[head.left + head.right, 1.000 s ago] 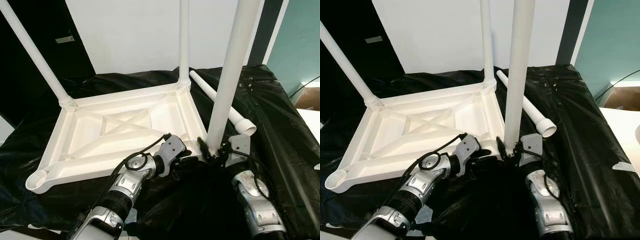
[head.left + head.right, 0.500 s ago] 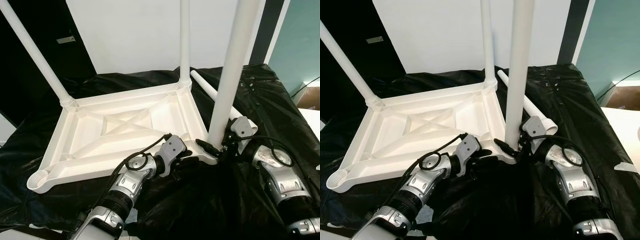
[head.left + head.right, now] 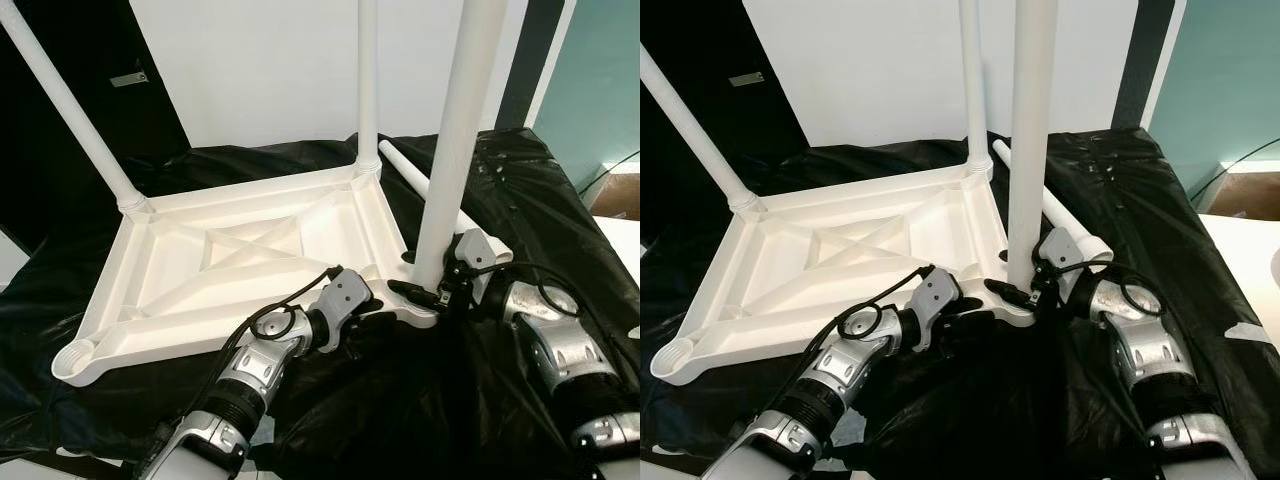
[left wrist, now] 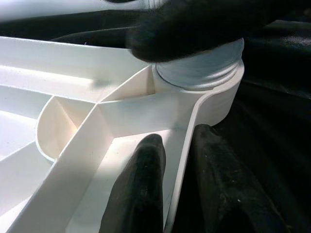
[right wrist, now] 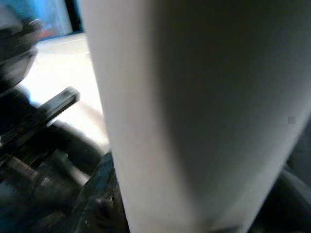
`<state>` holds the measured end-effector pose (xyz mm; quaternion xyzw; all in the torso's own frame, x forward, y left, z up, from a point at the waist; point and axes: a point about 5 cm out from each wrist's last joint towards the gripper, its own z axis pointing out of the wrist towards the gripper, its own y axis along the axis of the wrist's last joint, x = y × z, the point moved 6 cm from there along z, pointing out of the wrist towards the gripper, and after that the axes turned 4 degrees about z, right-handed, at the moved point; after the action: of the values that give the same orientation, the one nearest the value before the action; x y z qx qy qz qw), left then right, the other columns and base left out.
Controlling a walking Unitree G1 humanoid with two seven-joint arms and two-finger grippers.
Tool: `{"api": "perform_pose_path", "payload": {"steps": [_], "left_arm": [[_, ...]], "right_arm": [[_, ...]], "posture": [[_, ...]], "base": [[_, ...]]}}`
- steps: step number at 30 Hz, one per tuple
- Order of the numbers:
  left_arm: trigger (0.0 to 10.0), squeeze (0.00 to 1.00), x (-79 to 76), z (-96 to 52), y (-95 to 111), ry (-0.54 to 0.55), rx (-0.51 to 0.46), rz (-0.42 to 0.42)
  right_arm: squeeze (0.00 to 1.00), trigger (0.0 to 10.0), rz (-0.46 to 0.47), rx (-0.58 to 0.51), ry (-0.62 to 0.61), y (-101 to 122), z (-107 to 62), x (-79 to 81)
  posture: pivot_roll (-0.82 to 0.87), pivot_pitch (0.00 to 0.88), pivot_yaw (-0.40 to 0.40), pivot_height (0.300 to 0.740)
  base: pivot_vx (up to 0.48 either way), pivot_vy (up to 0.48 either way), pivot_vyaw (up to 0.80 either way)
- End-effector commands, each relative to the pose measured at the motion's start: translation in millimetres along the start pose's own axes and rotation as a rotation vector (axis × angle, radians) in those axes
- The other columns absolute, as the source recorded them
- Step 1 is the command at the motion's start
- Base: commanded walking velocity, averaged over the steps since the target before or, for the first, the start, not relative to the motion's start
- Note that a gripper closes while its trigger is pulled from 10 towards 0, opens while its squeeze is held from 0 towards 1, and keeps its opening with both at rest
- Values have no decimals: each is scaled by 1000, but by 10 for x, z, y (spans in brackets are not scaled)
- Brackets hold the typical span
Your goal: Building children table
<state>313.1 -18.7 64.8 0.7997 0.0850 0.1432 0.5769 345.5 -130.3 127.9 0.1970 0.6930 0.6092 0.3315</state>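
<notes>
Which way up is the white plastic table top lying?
Upside down: the white plastic table top shows its ribbed underside, with three legs pointing up.

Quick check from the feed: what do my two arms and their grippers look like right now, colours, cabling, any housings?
Both arms are silver metal with ribbed, segmented joints and black bands. The left arm has a black cable looping over its wrist to a grey angular housing. The right arm has a similar grey housing and a black cable loop. The left gripper has two long, matte black fingers; the right gripper is black too.
</notes>
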Motion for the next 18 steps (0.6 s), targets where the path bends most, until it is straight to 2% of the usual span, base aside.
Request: {"api": "perform_pose_path", "payload": {"steps": [1,4,5,6,10,13,17,18], "left_arm": [[10000,0,-201,-65,-427,-60,123,-99],[10000,0,-215,-65,-439,-59,124,-104],[10000,0,-215,-65,-439,-59,124,-104],[10000,0,-222,-69,-451,-59,126,-110],[10000,0,-223,-70,-454,-59,127,-112],[10000,0,-204,-64,-440,-59,126,-103],[10000,0,-203,-54,-439,-56,123,-106],[10000,0,-207,-43,-436,-54,121,-109]], "right_arm": [[0,0,58,25,-244,-171,-173,-247],[0,0,97,-33,-441,-195,-271,-238],[0,0,97,-33,-441,-195,-271,-238],[0,0,125,-63,-516,-175,-262,-102],[0,0,136,-74,-535,-165,-255,-57],[0,0,123,-93,-631,-139,-273,-88],[0,0,116,-92,-670,-111,-260,-81],[0,1176,108,-84,-654,-106,-233,-70]], "posture": [[-35,0,60,740],[-33,0,61,740],[-33,0,61,740],[-37,0,64,740],[-37,0,64,740],[-36,0,59,740],[-36,0,52,740],[-38,0,47,740]], "base": [[0,0,0],[0,0,0],[0,0,0],[0,0,0],[0,0,0],[0,0,0],[0,0,0],[0,0,0]]}}
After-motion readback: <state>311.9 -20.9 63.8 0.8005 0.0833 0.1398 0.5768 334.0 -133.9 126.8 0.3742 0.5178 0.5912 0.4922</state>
